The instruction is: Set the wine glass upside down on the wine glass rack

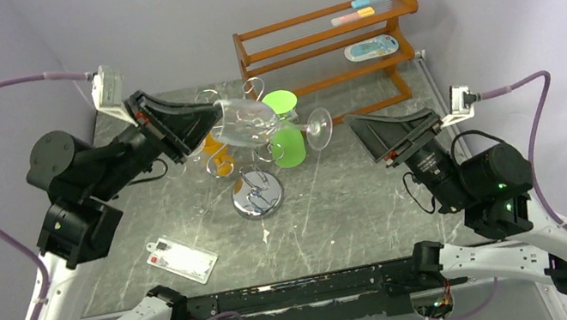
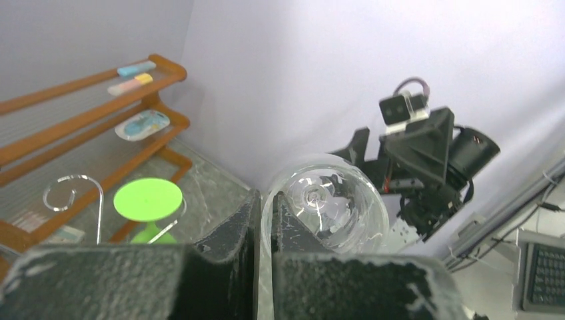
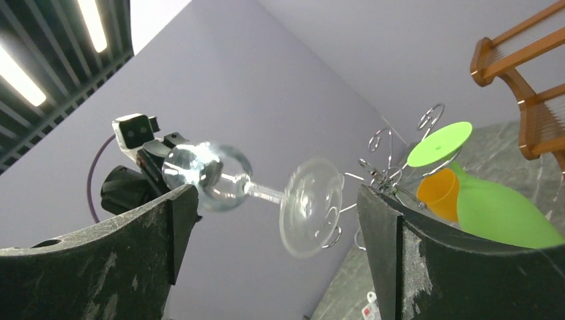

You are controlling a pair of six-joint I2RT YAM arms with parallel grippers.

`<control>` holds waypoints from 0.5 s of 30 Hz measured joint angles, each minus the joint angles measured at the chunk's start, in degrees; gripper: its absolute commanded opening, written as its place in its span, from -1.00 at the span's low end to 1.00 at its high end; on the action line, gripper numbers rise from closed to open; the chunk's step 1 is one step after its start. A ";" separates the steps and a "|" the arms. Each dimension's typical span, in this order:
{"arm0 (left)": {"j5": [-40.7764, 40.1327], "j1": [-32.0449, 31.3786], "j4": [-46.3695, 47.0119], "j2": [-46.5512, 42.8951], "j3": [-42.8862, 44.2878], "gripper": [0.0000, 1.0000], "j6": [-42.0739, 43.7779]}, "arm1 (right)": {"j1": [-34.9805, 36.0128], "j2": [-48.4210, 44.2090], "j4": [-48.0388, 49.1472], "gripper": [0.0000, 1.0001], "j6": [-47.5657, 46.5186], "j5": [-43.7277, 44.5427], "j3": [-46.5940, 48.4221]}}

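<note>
The clear wine glass (image 1: pixel 252 122) lies level in the air above the table, its foot (image 1: pixel 318 128) pointing right. My left gripper (image 1: pixel 200 126) is shut on the bowl's rim; in the left wrist view the fingers (image 2: pixel 230 233) pinch the glass wall (image 2: pixel 330 207). My right gripper (image 1: pixel 368 139) is open and empty just right of the foot; in the right wrist view the foot (image 3: pixel 310 207) hangs between its fingers without touching. The chrome wine glass rack (image 1: pixel 258 195) stands below and behind the glass and shows in the right wrist view (image 3: pixel 386 167).
A green glass (image 1: pixel 285 129) and an orange glass (image 1: pixel 217 155) hang upside down on the rack. A brown wooden two-tier shelf (image 1: pixel 329 39) stands at the back right. A white card (image 1: pixel 184 259) lies on the table at the front left.
</note>
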 measured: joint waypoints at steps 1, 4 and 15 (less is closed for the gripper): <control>-0.52 0.00 1.38 0.96 0.20 -0.90 -0.31 | 0.00 -0.83 0.85 0.89 -0.07 0.44 -0.96; -2.29 0.00 5.35 3.17 0.28 -0.90 -1.33 | -0.02 -3.34 3.98 0.89 -0.13 1.27 -4.46; -9.16 0.00 30.77 8.15 -5.92 -0.90 -10.45 | 0.00 2.23 19.96 0.73 6.32 0.50 -9.40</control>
